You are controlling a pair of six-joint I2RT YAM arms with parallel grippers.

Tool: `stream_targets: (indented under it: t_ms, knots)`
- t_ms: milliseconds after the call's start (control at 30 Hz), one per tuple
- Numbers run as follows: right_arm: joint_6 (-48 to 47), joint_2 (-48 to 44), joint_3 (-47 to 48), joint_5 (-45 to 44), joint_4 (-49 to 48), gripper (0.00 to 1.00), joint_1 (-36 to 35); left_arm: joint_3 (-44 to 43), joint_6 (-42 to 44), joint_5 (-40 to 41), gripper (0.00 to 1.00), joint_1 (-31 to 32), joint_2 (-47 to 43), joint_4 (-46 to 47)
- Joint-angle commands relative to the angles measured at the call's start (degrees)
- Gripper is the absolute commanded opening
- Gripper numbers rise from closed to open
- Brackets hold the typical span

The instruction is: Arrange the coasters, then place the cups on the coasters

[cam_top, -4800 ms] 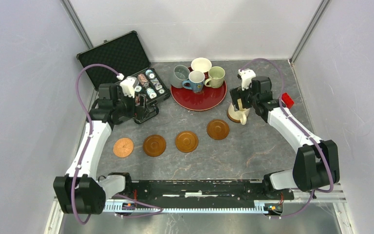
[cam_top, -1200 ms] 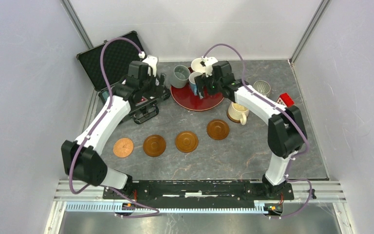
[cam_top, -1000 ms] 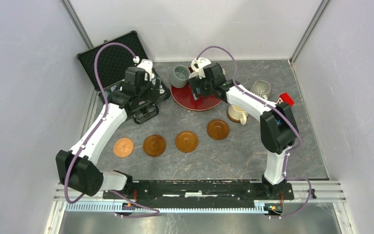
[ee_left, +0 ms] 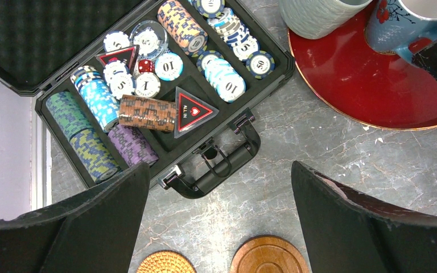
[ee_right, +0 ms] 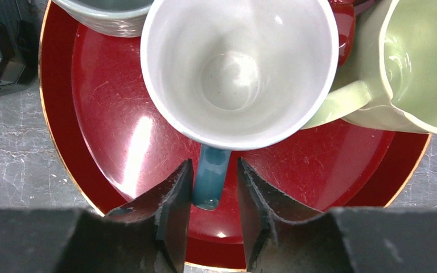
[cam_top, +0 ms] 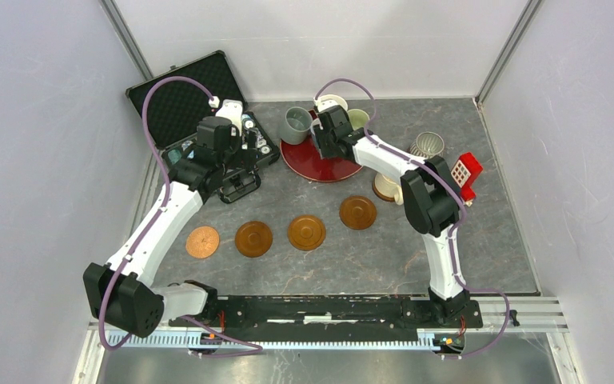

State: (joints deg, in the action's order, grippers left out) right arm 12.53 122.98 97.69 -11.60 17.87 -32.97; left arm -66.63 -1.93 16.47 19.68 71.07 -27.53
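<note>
Three brown coasters (cam_top: 253, 238) (cam_top: 307, 232) (cam_top: 357, 212) and a copper-toned one (cam_top: 202, 242) lie in a row on the table. The cream cup (cam_top: 388, 186) stands to their right, and the ribbed cup (cam_top: 428, 146) behind it. My right gripper (ee_right: 214, 165) is over the red tray (ee_right: 108, 131), closing around the blue handle (ee_right: 209, 182) of the white-inside blue cup (ee_right: 239, 68). The pale green cup (ee_right: 415, 62) and grey cup (ee_right: 102, 11) crowd it. My left gripper (ee_left: 222, 216) hangs open and empty by the poker case.
An open black poker-chip case (cam_top: 208, 120) lies at the back left, its handle (ee_left: 219, 168) toward the coasters. A red block (cam_top: 465, 172) sits by the right arm's elbow. A white cup (cam_top: 332, 102) stands at the tray's far edge.
The right gripper's jaws have narrowed onto the blue cup's handle, and that wrist has shifted a little left over the tray. The left gripper has drifted slightly back and up, still open.
</note>
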Motion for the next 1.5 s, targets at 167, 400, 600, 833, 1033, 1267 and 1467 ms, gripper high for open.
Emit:
stream_targets:
  t_ms: [167, 400, 600, 833, 1033, 1267, 1467]
  knots:
    - [-0.48, -3.12, -0.96, 1.17, -1.66, 0.19, 0.54, 0.14, -2.46, -0.34, 1.00, -0.01, -1.42, 1.68]
    - [-0.31, -12.92, -9.15, 4.55, -2.98, 0.00, 0.44, 1.04, -2.68, -1.38, 1.00, 0.00, -2.45, 1.30]
    - [-0.87, -26.02, -19.00, 5.82, -4.32, 0.00, 0.47, 3.22, -1.81, -0.90, 1.00, -0.02, -4.12, 2.71]
    - [-3.64, -43.44, -35.94, 8.10, -6.85, 0.00, 0.45, 3.24, -0.41, -0.36, 1.00, -0.15, -4.64, 0.47]
    - [-4.19, -55.61, -47.65, 9.49, -7.63, 0.00, 0.44, 3.11, 0.22, 1.00, 1.00, -0.22, -4.42, -1.64]
    - [-2.14, -64.18, -57.45, 8.48, -8.80, 0.00, 0.19, 3.74, -0.31, 0.86, 1.00, -0.30, -3.45, -2.18]
    - [-1.10, -66.30, -61.41, 8.76, -9.81, 0.00, 0.02, 3.87, -0.70, 0.76, 1.00, -0.26, -2.87, -2.18]
